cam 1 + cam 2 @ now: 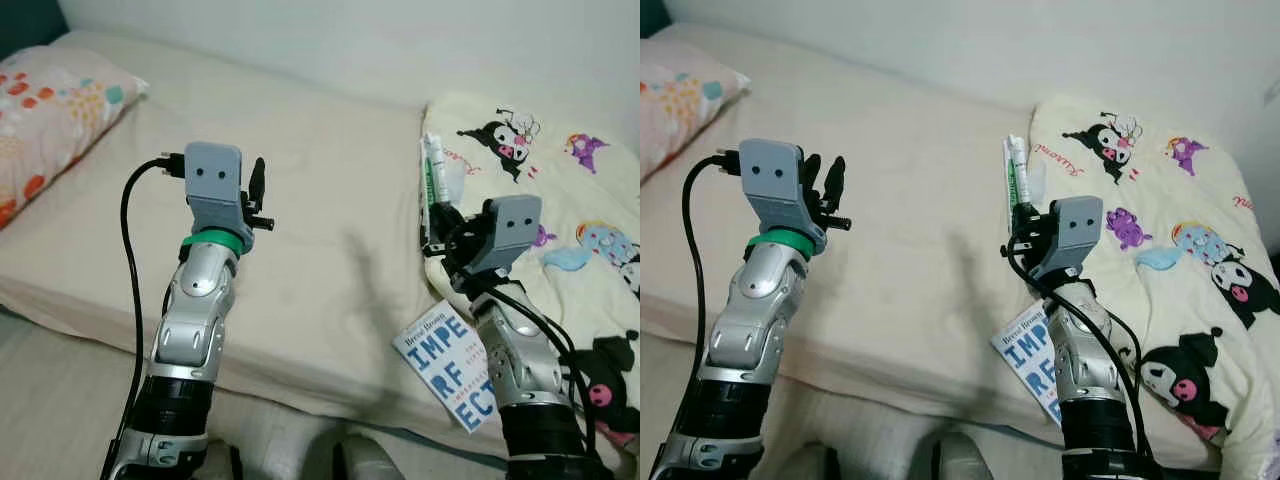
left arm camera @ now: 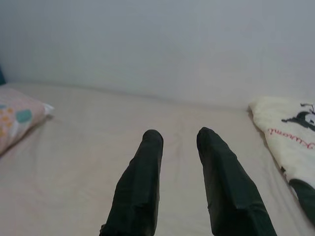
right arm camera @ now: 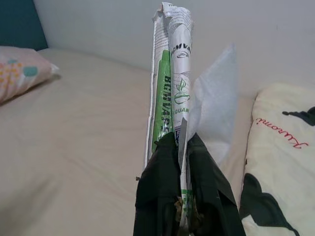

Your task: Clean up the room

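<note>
Two grippers up over the cream bed [image 1: 330,260]: my right gripper [image 3: 184,147] clamps a flattened green-and-white wrapper [image 3: 170,73], probably litter; left gripper [image 2: 179,142] open, empty; next, I carry it to a bin

Green-and-white wrapper [image 3: 170,73], cream cartoon-print blanket [image 1: 560,210], blue-lettered white book [image 1: 445,365], beige sheet [image 1: 300,230].

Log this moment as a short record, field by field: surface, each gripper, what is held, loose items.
surface: bed with beige sheet
left gripper: raised above the sheet, jaws open, holding nothing
right gripper: jaws shut on a green and white wrapper
pillow: at the bed's left end
blanket: cartoon print, on the bed's right side
book: lying at the bed's near edge, beside the right arm
</note>
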### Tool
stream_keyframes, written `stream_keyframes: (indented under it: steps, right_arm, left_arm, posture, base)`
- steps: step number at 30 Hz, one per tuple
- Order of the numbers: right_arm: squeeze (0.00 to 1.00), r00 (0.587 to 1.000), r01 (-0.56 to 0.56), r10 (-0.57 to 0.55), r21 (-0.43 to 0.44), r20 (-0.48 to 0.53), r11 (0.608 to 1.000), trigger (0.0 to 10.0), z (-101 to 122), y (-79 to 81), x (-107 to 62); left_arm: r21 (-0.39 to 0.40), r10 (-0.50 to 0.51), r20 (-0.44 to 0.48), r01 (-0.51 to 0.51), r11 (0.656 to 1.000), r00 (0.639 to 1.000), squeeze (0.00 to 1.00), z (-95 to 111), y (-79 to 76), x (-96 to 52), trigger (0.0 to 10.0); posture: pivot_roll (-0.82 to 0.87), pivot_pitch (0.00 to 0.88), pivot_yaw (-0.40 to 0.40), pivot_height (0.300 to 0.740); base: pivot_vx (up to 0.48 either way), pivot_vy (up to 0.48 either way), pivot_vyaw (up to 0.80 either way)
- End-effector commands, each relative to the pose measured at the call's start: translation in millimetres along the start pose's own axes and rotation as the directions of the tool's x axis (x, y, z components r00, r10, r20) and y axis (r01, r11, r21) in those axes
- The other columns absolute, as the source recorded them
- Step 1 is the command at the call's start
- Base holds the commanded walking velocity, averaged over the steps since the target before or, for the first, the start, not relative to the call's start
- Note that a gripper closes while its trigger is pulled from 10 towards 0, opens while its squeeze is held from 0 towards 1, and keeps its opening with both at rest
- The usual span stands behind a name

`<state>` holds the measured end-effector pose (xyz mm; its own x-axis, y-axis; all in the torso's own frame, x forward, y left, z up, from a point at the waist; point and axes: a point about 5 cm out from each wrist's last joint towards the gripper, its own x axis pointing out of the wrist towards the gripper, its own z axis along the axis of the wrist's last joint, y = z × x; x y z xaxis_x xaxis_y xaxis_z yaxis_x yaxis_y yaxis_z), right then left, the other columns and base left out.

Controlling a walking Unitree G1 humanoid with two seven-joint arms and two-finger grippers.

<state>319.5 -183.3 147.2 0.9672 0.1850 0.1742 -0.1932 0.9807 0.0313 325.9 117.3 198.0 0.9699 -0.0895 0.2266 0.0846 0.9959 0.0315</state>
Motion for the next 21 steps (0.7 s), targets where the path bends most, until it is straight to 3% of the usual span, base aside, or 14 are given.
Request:
stream_keyframes:
  steps: [1,6,8,9,10,15,21]
  right_arm:
    - [0.06,1.000,0.022,-0.022,0.012,-0.012,1.000,10.0,-5,-1.5,-3.7]
    - [0.02,1.000,0.010,-0.010,0.019,-0.005,1.000,10.0,-9,6.8,-2.8]
    - [0.01,1.000,-0.018,0.018,0.040,0.007,0.999,10.0,-10,16.8,-1.2]
    - [0.00,0.998,-0.053,0.053,0.061,0.017,0.997,10.0,-12,30.4,1.5]
    - [0.00,0.998,-0.053,0.053,0.061,0.017,0.997,10.0,-12,30.4,1.5]
    - [0.00,0.992,-0.125,0.123,0.099,0.028,0.987,10.0,-16,60.3,7.5]
    - [0.00,0.989,-0.143,0.139,0.120,0.040,0.982,10.0,-16,68.4,9.1]
  left_arm:
    - [0.017,-0.027,-0.047,0.027,0.999,0.999,0.00,-13,-3.6,-3.8,10.0]
    - [0.003,-0.050,-0.074,0.050,0.999,0.996,0.00,-20,-4.5,-7.5,10.0]
    - [-0.006,-0.056,-0.082,0.056,0.998,0.995,0.00,-23,-5.2,-9.3,10.0]
    - [-0.006,-0.059,-0.098,0.058,0.998,0.993,0.00,-28,-5.3,-11.4,10.0]
    - [-0.006,-0.059,-0.098,0.058,0.998,0.993,0.00,-28,-5.3,-11.4,10.0]
    - [0.004,-0.062,-0.130,0.063,0.998,0.990,0.00,-37,-3.1,-16.8,10.0]
    - [0.004,-0.063,-0.130,0.064,0.998,0.989,0.00,-36,-1.3,-16.3,10.0]
  posture:
    - [-0.04,0.000,-0.063,0.739]
    - [-0.04,0.000,-0.045,0.739]
    - [-0.05,0.000,-0.036,0.739]
    - [-0.05,0.000,-0.020,0.739]
    - [-0.05,0.000,-0.020,0.739]
    - [-0.04,0.000,-0.006,0.739]
    - [-0.03,0.000,-0.002,0.739]
  base:
    - [0.000,0.000,0.00]
    - [0.000,0.000,0.00]
    - [0.000,0.000,0.00]
    - [0.000,0.000,0.00]
    - [0.000,0.000,0.00]
    - [0.000,0.000,0.00]
    - [0.000,0.000,0.00]
